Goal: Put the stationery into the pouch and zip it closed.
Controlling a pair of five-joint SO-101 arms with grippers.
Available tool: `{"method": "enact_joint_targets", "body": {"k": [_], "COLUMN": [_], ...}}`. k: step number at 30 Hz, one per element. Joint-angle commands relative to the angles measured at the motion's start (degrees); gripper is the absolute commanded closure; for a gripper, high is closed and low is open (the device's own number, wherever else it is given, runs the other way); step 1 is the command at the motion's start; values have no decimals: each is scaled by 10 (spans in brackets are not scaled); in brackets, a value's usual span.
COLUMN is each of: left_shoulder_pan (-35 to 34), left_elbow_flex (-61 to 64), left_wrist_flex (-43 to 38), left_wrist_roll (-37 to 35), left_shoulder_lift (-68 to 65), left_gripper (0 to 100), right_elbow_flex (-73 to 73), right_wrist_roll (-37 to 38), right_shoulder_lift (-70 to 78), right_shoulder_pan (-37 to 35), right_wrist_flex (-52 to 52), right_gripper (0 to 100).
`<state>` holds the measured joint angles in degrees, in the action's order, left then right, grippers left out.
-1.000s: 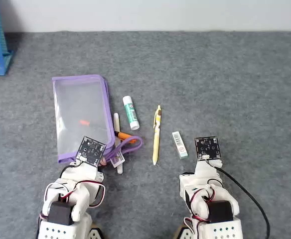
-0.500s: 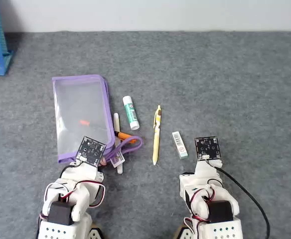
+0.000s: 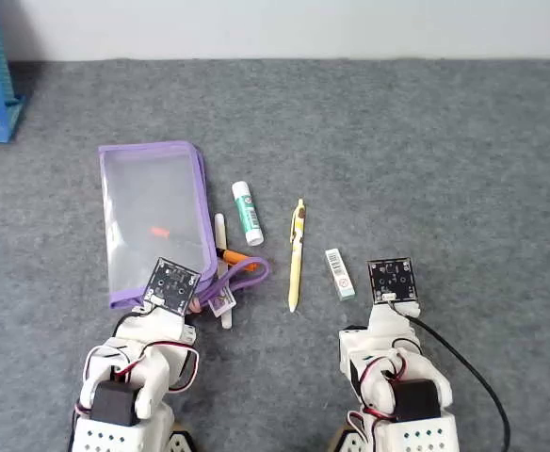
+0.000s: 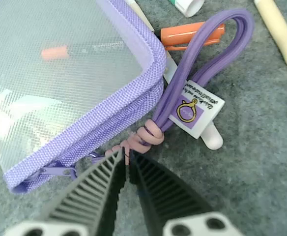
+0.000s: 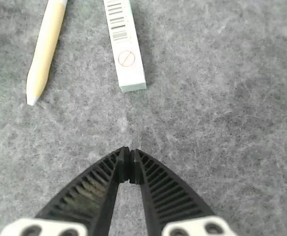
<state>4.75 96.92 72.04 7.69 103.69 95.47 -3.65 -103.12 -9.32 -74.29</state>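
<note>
Left tool point(image 4: 127, 161) clenched empty beside pouch point(image 4: 60, 73) corner; right tool point(image 5: 129, 167) clenched empty near eraser point(image 5: 125, 54).

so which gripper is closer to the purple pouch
Left. The left gripper sits at the zipper corner of the pouch, by the pink coil. The right gripper is well off to the side, beyond the yellow pen.
</note>
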Motion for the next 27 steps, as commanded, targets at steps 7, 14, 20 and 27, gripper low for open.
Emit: {"method": "enact_joint_targets", "body": {"k": [7,14,20,27], "left_shoulder_pan": [-5,-143,-298,-315], "left_elbow_flex": [-8,-91,-135,-141], "left_wrist_flex": [-1,7,25,47], "left_wrist_roll": [-4,-2,-6,-6], "left_shoulder_lift": [8,8,8,8], "left_gripper": [987,987,987,987], "right_elbow_flex": [10,10,10,10], "right_wrist_roll": [-2,-3,-2,-1], "right_shoulder_lift": [-7,-7,-7,-7], "right_shoulder_pan": [3,-15,-15,-12], "right_wrist_flex": [-6,-6,-6,-5], "right_gripper": [989,989,990,988]}}
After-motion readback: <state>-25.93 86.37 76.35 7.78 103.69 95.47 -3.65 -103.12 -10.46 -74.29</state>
